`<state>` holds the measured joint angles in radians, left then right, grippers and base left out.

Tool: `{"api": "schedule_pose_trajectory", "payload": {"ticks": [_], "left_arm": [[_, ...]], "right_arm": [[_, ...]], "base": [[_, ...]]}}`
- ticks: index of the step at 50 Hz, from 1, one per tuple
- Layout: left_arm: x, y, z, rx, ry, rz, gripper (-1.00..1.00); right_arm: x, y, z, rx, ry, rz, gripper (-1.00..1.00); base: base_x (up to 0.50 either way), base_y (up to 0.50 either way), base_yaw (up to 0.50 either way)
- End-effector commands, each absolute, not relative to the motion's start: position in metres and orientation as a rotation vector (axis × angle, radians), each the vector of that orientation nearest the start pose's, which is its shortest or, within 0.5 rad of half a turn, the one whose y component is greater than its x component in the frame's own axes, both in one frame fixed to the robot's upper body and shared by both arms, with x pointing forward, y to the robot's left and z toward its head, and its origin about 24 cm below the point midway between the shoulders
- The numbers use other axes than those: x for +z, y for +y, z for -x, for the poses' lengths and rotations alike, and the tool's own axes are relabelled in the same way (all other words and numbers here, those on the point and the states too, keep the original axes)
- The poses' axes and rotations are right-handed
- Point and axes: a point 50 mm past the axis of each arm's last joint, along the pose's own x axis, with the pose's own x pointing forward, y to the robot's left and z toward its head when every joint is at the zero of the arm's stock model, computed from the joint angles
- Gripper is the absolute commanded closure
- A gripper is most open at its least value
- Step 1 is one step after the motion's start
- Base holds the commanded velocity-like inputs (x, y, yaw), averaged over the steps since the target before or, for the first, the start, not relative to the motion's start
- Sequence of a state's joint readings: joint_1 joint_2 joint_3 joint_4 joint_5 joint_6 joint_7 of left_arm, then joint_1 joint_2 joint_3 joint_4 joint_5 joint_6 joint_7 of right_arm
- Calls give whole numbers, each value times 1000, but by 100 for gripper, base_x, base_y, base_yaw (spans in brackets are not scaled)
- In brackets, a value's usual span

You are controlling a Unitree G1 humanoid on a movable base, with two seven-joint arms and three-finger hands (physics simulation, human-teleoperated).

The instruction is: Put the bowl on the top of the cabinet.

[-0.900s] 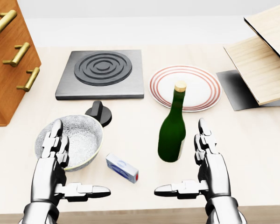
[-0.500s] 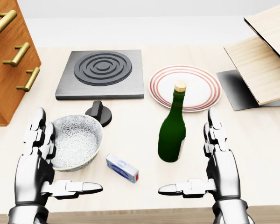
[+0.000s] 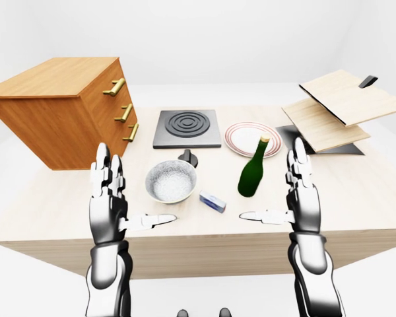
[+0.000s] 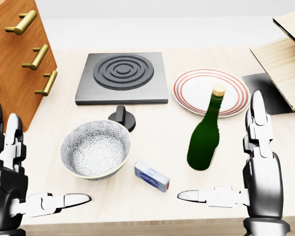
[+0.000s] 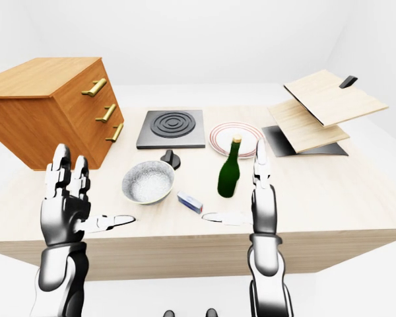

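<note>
I see the cabinet (image 3: 59,109) at the worktop's (image 3: 356,198) left. Both my hands, left (image 4: 7,184) and right (image 4: 258,179), are spread, empty. The bowl (image 4: 96,149) sits between them: stiff, likely breakable; I'd pinch its rim.

One bowl (image 4: 95,149), one bottle (image 4: 205,133), one plate (image 4: 211,92)

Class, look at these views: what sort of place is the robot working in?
Probably a simulated kitchen worktop: a hotplate, a striped plate, a patterned bowl and a green bottle sit on a pale table.
</note>
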<state>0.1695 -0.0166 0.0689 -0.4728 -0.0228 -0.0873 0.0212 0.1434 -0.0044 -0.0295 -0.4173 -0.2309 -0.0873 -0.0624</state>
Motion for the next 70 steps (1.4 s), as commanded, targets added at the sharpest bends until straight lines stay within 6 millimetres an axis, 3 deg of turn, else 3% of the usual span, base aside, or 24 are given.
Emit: {"api": "schedule_pose_trajectory", "payload": {"ticks": [1,70], "left_arm": [[125,176,-205,149,-415,-3,-100],[120,174,-209,131,-394,-5,-100]], "right_arm": [[121,-165,-213,-159,-393,265,-100],[111,-163,-218,-131,-351,260,-100]], "base": [[0,50,0],[0,50,0]]}}
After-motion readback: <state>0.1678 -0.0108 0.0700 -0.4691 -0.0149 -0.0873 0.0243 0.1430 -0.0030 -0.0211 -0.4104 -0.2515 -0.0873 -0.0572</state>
